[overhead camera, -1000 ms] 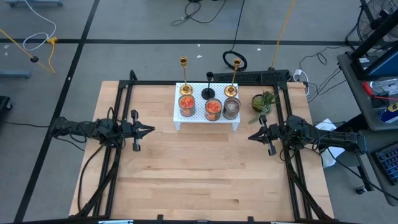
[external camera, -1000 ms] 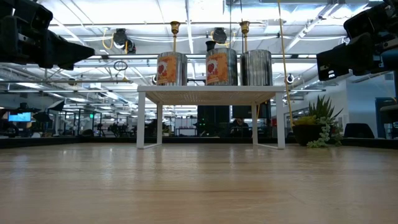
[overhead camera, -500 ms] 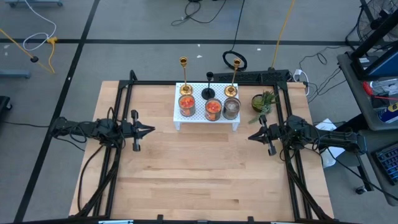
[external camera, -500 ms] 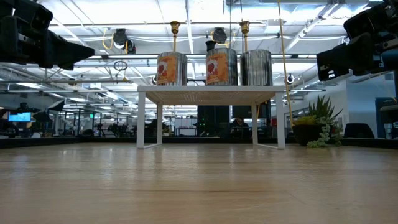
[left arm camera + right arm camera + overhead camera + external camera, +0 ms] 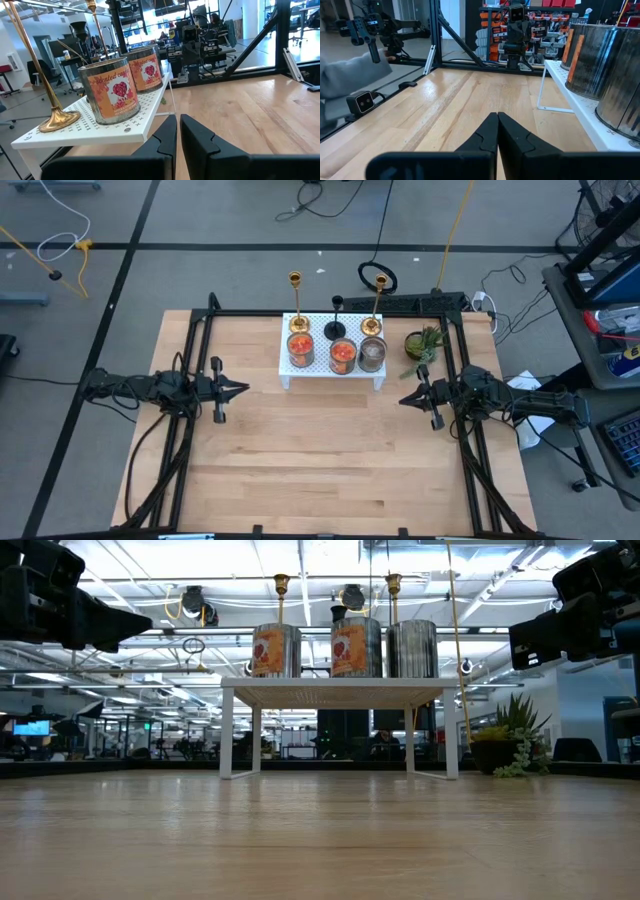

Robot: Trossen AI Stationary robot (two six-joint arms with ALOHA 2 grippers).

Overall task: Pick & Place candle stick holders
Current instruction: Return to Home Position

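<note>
The candle stick holders stand on a white perforated rack (image 5: 288, 366) at the table's far middle. Two slim gold sticks (image 5: 296, 302) (image 5: 377, 302) and a short black one (image 5: 335, 320) stand on its far row. Two orange-labelled metal candle tins (image 5: 300, 347) (image 5: 342, 355) and a greyish one (image 5: 372, 353) stand on its near row. My left gripper (image 5: 243, 389) is shut and empty, left of the rack, pointing right; its wrist view (image 5: 177, 119) shows the orange-labelled tins (image 5: 112, 92) ahead. My right gripper (image 5: 403, 400) is shut and empty, right of the rack, pointing left.
A small green potted plant (image 5: 424, 342) stands on the table right of the rack, just beyond my right gripper. A black frame (image 5: 200, 320) runs along the table's left, far and right edges. Bare wood (image 5: 320, 460) lies between the arms and toward the near edge.
</note>
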